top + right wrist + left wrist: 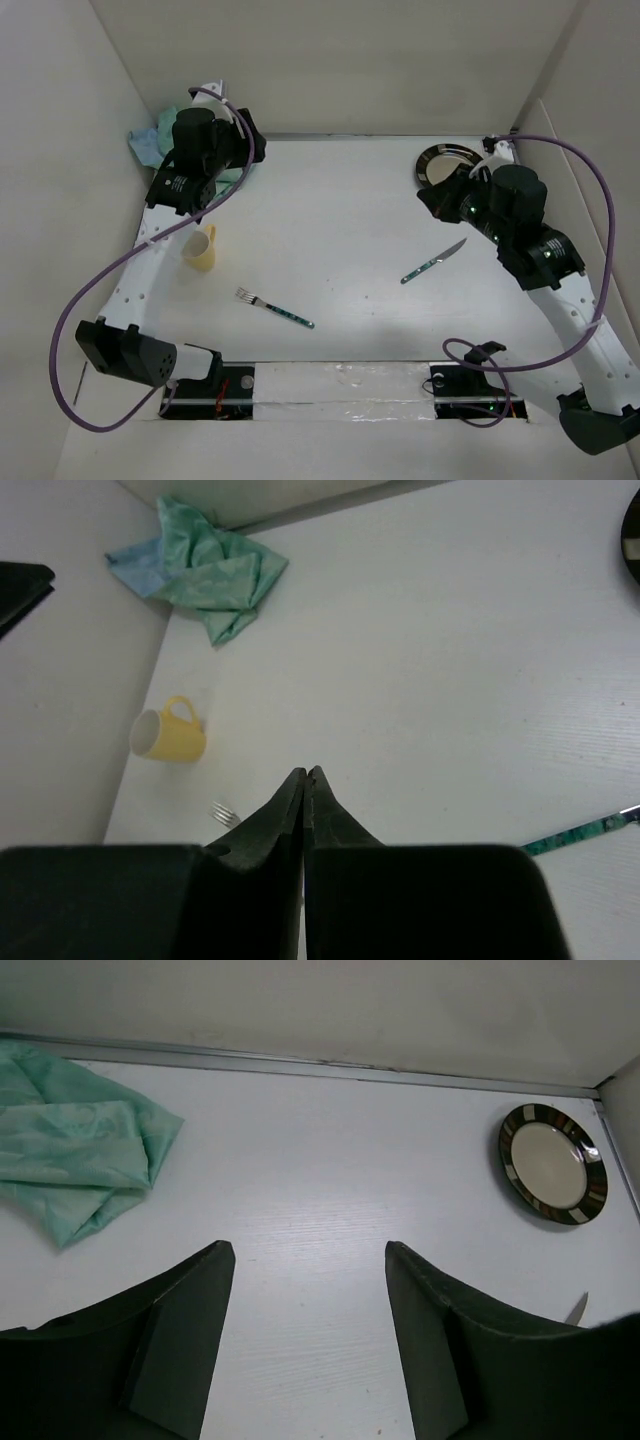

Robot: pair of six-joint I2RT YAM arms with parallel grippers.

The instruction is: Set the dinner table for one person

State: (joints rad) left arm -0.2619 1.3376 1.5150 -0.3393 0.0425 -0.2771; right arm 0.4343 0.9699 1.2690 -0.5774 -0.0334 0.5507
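Observation:
The white dinner table [340,220] holds a yellow mug [199,247] standing upright at the left, a fork [273,307] with a green handle at the front middle, and a knife [433,262] with a green handle right of centre. A dark-rimmed plate [445,163] lies at the back right. A mint-green placemat [150,143] lies crumpled in the back left corner. My left gripper [308,1250] is open and empty, raised next to the placemat [75,1150]. My right gripper [305,773] is shut and empty, raised near the plate.
White walls [340,60] enclose the table at the back and sides. The arm bases and a clear strip [340,390] run along the near edge. Purple cables [75,320] loop beside each arm.

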